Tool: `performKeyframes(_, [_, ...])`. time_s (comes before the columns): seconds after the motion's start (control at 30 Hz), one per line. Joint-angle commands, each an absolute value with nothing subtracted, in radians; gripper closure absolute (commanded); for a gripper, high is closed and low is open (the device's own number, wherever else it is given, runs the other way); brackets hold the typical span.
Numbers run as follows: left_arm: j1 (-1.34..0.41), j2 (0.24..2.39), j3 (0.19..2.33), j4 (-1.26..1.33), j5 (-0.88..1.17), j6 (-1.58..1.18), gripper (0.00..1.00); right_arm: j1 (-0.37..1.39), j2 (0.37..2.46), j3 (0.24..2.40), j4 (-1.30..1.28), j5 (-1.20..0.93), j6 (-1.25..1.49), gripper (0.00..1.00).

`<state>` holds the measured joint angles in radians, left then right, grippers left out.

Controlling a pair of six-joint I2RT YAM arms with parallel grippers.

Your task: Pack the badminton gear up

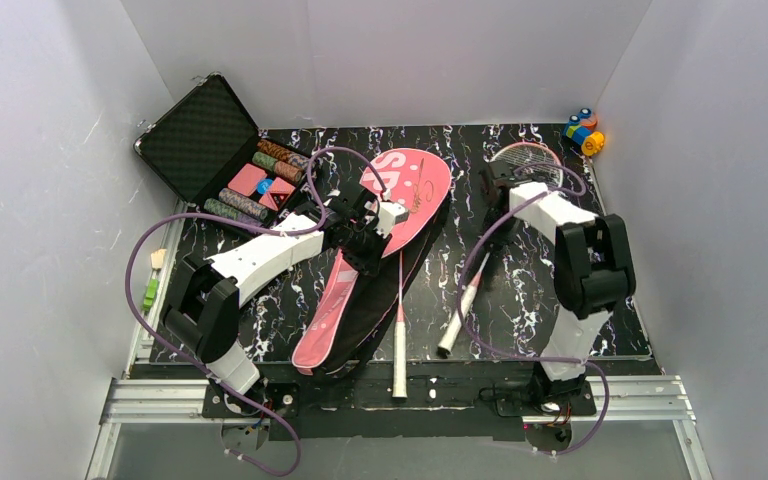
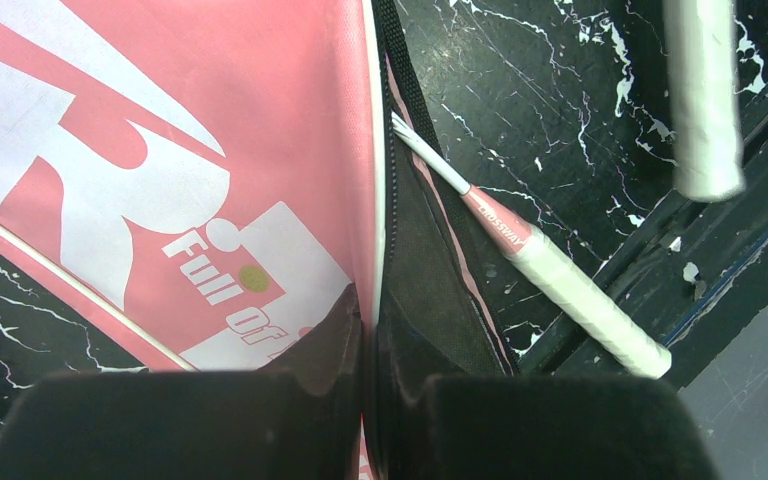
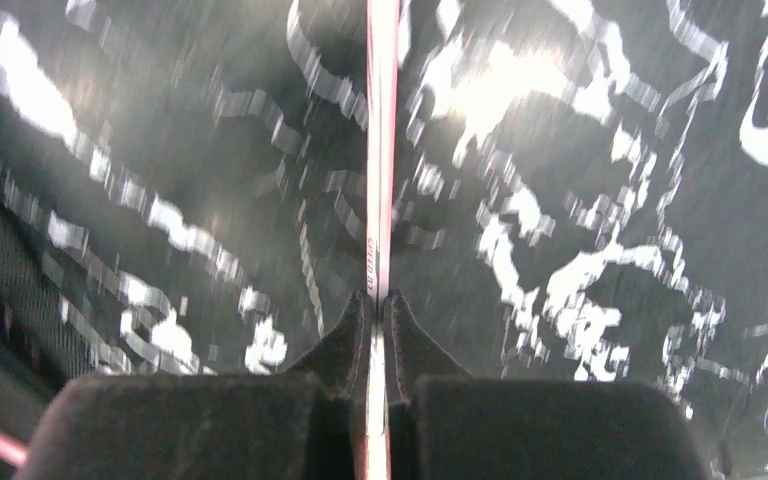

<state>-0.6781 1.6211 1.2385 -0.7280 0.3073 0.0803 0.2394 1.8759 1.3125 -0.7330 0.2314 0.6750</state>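
Note:
The pink bag (image 1: 415, 185) lies open mid-table, its white lettering filling the left wrist view (image 2: 160, 120). My left gripper (image 1: 368, 250) (image 2: 370, 325) is shut on the bag's upper flap edge. One racket (image 1: 400, 350) lies with its head inside the bag and its white handle (image 2: 585, 300) toward the near edge. The second racket (image 1: 460, 310) lies to the right, head (image 1: 525, 157) at the back. My right gripper (image 1: 495, 195) (image 3: 378, 300) is shut on its thin pink shaft (image 3: 380, 150) near the handle. Its handle end (image 2: 705, 100) shows in the left wrist view.
An open black case (image 1: 205, 135) holding poker chips stands at the back left. Small coloured toys (image 1: 584, 130) sit in the back right corner. Little green and wooden pieces (image 1: 152, 280) lie by the left table edge. White walls close in on three sides.

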Motion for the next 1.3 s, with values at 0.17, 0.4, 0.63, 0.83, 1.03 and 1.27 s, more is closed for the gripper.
performKeyframes(0.17, [-0.685,1.568,1.266,-0.732,0.33,0.094,1.0,0.519,1.399,1.005,-0.887,0.29,0.736,0.99])
performKeyframes(0.4, [-0.684,1.578,1.282,-0.723,0.311,0.086,1.0,0.757,1.075,0.826,-1.084,0.147,0.913,0.99])
performKeyframes(0.63, [-0.685,1.588,1.289,-0.719,0.304,0.078,1.0,1.052,0.956,0.844,-1.208,0.068,1.092,0.99])
performKeyframes(0.83, [-0.684,1.59,1.3,-0.73,0.307,0.08,1.0,1.22,1.103,0.905,-1.207,0.054,1.115,0.99])
performKeyframes(1.03, [-0.685,1.584,1.291,-0.731,0.31,0.081,1.0,1.299,1.226,1.017,-1.241,0.123,1.1,0.99])
performKeyframes(1.27, [-0.684,1.586,1.29,-0.73,0.318,0.083,1.0,1.308,1.309,1.078,-1.203,0.156,1.04,0.99])
